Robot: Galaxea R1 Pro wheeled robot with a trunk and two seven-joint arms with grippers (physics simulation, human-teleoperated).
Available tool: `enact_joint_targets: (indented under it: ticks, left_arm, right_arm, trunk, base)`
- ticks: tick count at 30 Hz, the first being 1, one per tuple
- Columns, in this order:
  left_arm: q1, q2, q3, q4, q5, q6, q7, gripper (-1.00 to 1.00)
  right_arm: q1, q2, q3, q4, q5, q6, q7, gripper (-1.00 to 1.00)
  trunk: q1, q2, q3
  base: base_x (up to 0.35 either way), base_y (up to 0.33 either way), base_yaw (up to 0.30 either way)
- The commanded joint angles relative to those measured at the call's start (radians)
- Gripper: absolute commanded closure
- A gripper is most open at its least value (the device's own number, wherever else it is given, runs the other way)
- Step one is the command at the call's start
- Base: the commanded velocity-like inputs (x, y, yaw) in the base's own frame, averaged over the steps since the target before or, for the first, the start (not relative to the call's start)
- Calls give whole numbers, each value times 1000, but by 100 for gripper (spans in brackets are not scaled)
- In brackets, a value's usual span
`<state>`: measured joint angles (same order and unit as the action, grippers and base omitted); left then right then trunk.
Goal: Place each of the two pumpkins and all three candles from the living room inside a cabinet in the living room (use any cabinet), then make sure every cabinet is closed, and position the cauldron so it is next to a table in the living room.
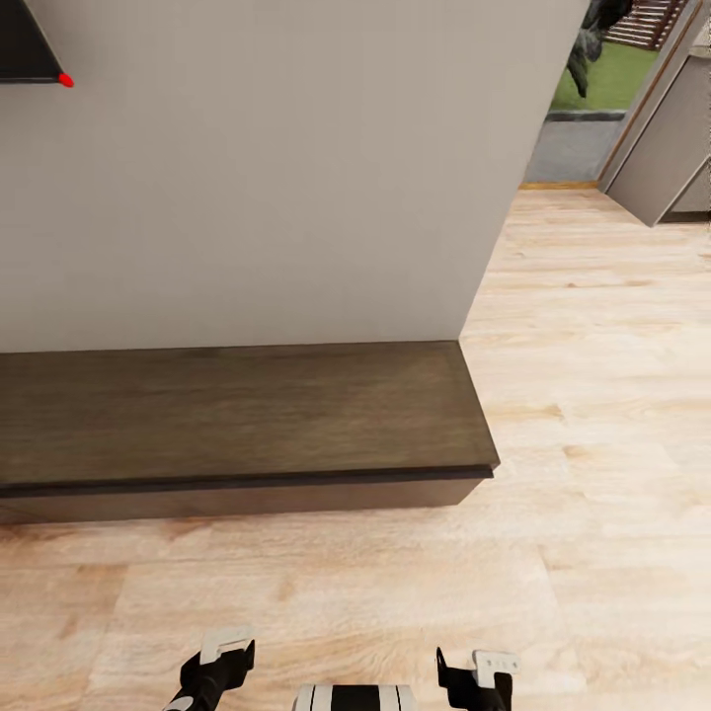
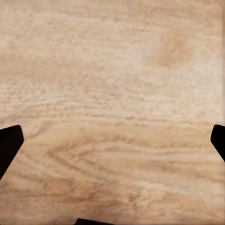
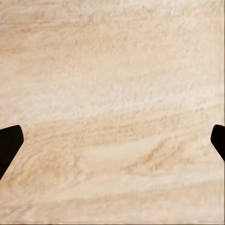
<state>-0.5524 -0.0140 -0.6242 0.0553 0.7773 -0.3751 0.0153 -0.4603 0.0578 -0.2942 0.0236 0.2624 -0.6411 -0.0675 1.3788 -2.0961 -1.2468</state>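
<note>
the cabinet (image 1: 237, 420), a long low dark brown unit, stands against the pale wall (image 1: 276, 168) with its front shut flush and its top bare; its right end stops at the wall's corner. the light wood floor (image 1: 553, 553) runs in front of it and past it to a doorway (image 1: 592, 89). the left gripper (image 2: 112, 140) and right gripper (image 3: 112, 140) both hang over the floor, fingers spread wide, holding nothing.

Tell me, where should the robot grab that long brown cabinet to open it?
Probably the cabinet's front face, from the floor side: it shows no handle, just a dark groove under the top lip. Both open grippers, left and right, face floor.
</note>
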Motion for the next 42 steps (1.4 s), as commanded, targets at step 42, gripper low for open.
enact_joint_targets:
  ticks: [42]
  left_arm:
    - [176,1,-1,1,-3,1,-2,-100]
  right_arm:
    - [57,-36,0,2,0,-2,0,-100]
  trunk:
    - [-19,35,85]
  base:
    - [46,0,-4]
